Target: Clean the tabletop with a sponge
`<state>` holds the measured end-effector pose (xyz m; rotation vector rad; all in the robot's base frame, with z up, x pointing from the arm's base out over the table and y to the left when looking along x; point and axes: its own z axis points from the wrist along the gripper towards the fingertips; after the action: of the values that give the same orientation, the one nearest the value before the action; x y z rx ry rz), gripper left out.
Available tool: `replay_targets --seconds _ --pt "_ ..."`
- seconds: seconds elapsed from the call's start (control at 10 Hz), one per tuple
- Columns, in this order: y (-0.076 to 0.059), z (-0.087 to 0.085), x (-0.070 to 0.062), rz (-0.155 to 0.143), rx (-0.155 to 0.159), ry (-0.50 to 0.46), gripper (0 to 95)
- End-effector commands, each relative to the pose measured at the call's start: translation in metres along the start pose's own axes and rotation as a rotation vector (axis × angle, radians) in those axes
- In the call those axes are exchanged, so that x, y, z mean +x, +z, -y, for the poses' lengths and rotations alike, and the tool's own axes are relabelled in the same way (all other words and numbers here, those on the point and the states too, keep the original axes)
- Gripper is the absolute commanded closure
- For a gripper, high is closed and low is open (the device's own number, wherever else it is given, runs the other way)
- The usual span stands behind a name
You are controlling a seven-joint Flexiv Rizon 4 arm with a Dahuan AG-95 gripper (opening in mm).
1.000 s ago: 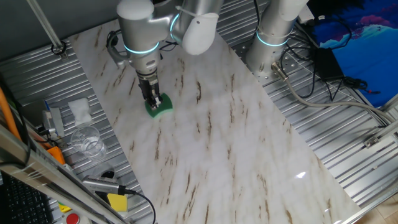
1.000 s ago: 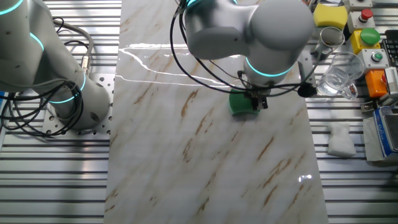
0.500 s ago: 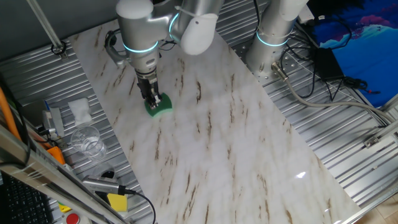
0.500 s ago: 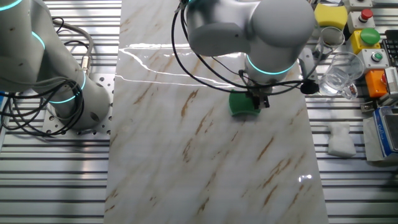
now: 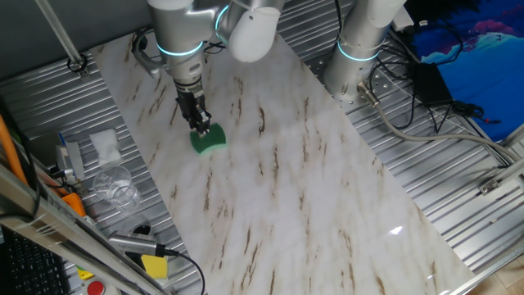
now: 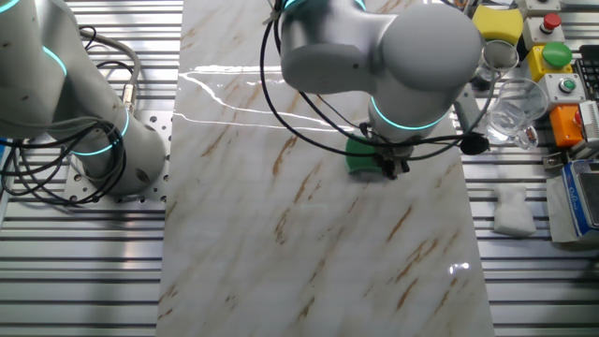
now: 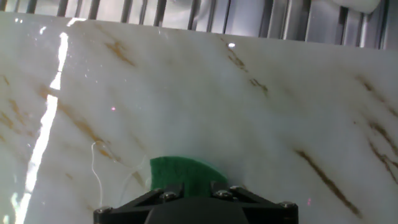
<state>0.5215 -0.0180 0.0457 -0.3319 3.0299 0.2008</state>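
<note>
Sponge (image 5: 209, 140) sits flat on the tabletop (image 5: 311, 188), pinned directly beneath my hand (image 5: 199, 124), so there is no gap to close: the fingers come down on it from above and are clamped on it, with most of the green sticking out on the side away from the arm's base. In the hand view the sponge (image 7: 183, 177) pokes forward from under the finger mount, rounded edge leading, and bare marble (image 7: 249, 112) runs on ahead of it up to the ribbed metal beyond. I can't call its long axis with any confidence, since the hand covers part of it in every view. From the other fixed view the sponge (image 6: 360, 155) lies near the slab edge that faces the clutter: a clear glass (image 6: 513, 110), a crumpled white tissue (image 6: 513, 212) and a yellow block (image 6: 497, 22) all sit off the marble on the ribbed bench, well apart from the sponge. My judgement is that nothing on the slab blocks a wiping stroke; the long open run lies toward the far corner, and the only caution is keeping strokes short of that cluttered edge
</note>
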Motion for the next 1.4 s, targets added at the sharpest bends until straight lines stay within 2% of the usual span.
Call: replay_targets --seconds 0.1,0.6,0.8,0.9,1.0,1.2,1.4 --pt "0.004 0.001 0.002 0.001 0.000 -0.002 38.0" --pt "0.013 -0.001 0.004 0.002 -0.010 0.038 38.0" --pt "0.021 -0.006 0.006 0.005 -0.009 0.051 76.0" --pt "0.022 -0.007 0.006 0.005 -0.010 0.055 76.0" --pt "0.023 -0.011 0.004 0.003 -0.014 0.069 95.0" --pt "0.019 -0.022 -0.001 -0.012 -0.014 0.095 95.0" --pt "0.022 -0.029 -0.005 -0.013 -0.013 0.106 95.0"
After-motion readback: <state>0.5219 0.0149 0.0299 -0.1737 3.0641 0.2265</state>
